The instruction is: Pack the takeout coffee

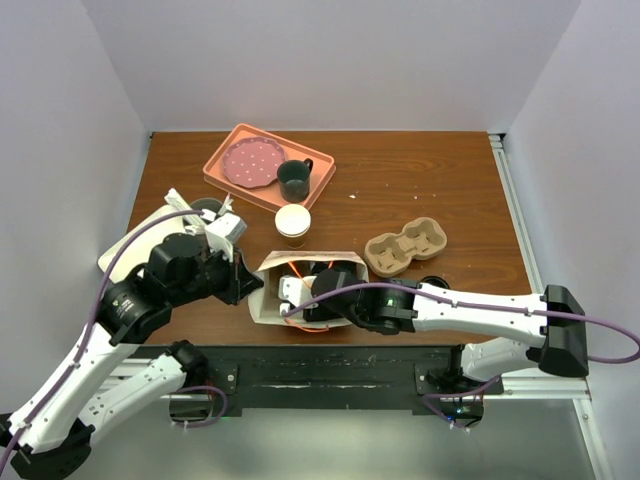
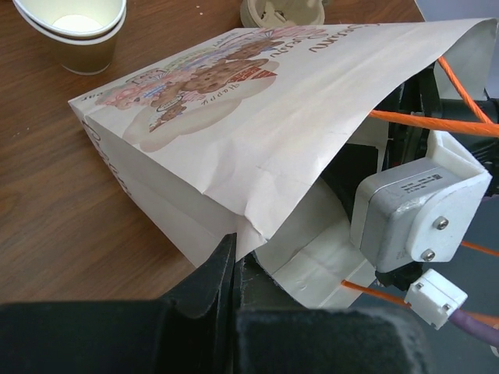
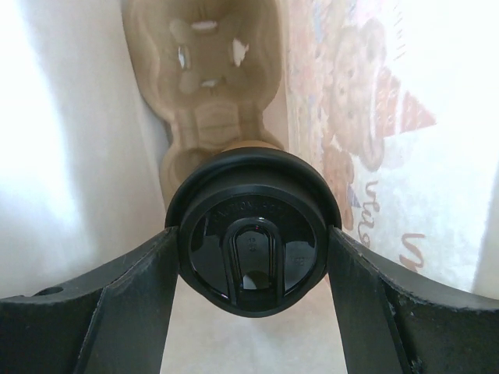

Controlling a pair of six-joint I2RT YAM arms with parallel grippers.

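Note:
A printed paper bag [image 1: 262, 305] [image 2: 257, 117] stands upright near the table's front edge. My left gripper [image 2: 234, 257] is shut on the bag's left mouth edge and holds it open. My right wrist [image 1: 330, 295] reaches into the bag's mouth. Inside, my right gripper [image 3: 251, 249] is shut on the takeout coffee [image 3: 251, 234], one finger on each side of its black lid. Just a sliver of the tan cup body shows. A brown pulp cup carrier [image 3: 210, 70] lies deeper in the bag, just past the cup.
A lidless paper cup [image 1: 292, 223] [image 2: 74, 31] stands just behind the bag. A second pulp carrier [image 1: 405, 247] lies to the right. An orange tray [image 1: 222, 185] at the back holds a pink plate [image 1: 250, 162] and a dark green mug [image 1: 294, 179]. A loose black lid [image 1: 207, 207] sits by my right arm.

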